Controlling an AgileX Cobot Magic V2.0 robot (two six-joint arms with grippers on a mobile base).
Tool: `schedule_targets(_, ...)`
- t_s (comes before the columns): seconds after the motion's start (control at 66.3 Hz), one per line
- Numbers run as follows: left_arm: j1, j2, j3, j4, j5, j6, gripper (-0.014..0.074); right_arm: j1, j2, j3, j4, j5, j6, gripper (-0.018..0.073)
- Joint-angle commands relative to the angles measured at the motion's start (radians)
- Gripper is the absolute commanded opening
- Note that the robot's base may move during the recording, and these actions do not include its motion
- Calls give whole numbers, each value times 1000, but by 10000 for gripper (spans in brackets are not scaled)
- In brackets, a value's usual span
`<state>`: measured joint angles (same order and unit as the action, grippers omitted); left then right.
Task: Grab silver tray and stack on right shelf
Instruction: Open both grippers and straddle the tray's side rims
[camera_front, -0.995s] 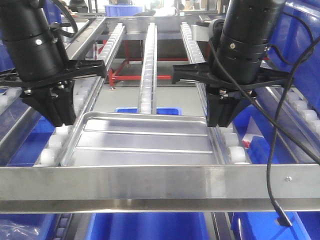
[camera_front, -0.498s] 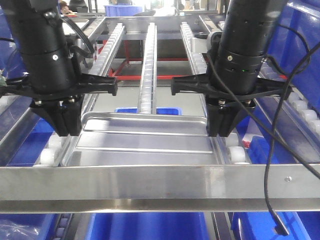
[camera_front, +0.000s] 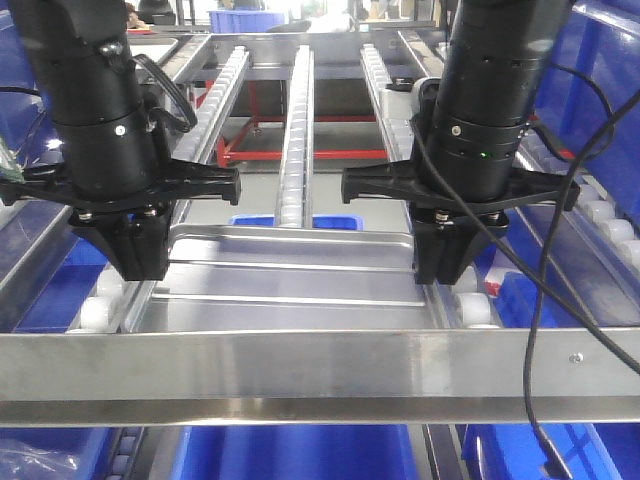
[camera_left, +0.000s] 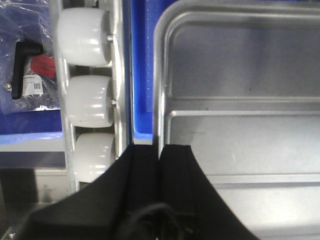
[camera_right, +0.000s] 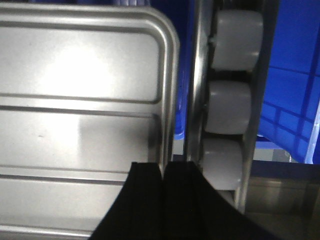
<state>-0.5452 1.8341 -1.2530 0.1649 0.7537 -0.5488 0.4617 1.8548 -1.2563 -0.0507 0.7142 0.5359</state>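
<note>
The silver tray (camera_front: 290, 285) lies flat on a roller rack, just behind the rack's front bar (camera_front: 300, 365), which has a screw near its right end. My left gripper (camera_front: 140, 270) is shut on the tray's left rim. In the left wrist view the two fingers pinch that rim (camera_left: 160, 147) beside the tray's base (camera_left: 240, 125). My right gripper (camera_front: 440, 272) is shut on the right rim. The right wrist view shows its fingers closed on the rim's edge (camera_right: 162, 164) next to the tray (camera_right: 75, 100). The right shelf is out of view.
Rows of white rollers (camera_front: 295, 130) run away from me, and more rollers (camera_left: 90, 100) (camera_right: 230, 105) flank the tray closely on both sides. Blue bins (camera_front: 300, 450) sit below the rack. A black cable (camera_front: 540, 380) hangs at the right. A plastic bag (camera_left: 30, 70) lies at left.
My left arm has moved down, bringing its gripper onto the tray's left rim. The right gripper has moved down onto the right rim. The tray has not visibly moved.
</note>
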Motion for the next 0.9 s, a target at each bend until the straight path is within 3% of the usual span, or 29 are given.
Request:
schedule_targets(0.0, -9, -45, -30, 11, -5, -12, -90, -3, -48, -31, -1, -23, 1, 60)
schedule_targets(0.09, -9, -45, -30, 11, 7, -12, -43, -3, -48, -31, 0, -23, 1, 60)
schedule_targets(0.226, -9, -45, -30, 11, -4, -12, 185, -3, -48, -31, 0, -23, 1, 60)
schedule_targets(0.287, -9, -45, -30, 11, -7, -12, 232, -3, -48, -31, 0, -23, 1, 60)
schedule_targets(0.452, -9, -45, -30, 11, -21, -12, 232, -3, -48, -31, -1, -23, 1, 82)
schedule_targets(0.679, -9, -45, -30, 11, -32, -12, 232, -3, -48, -31, -1, -22, 1, 302)
schedule_targets(0.89, -9, -45, -30, 11, -32, -12, 232, -5, -47, -31, -1, -22, 1, 312)
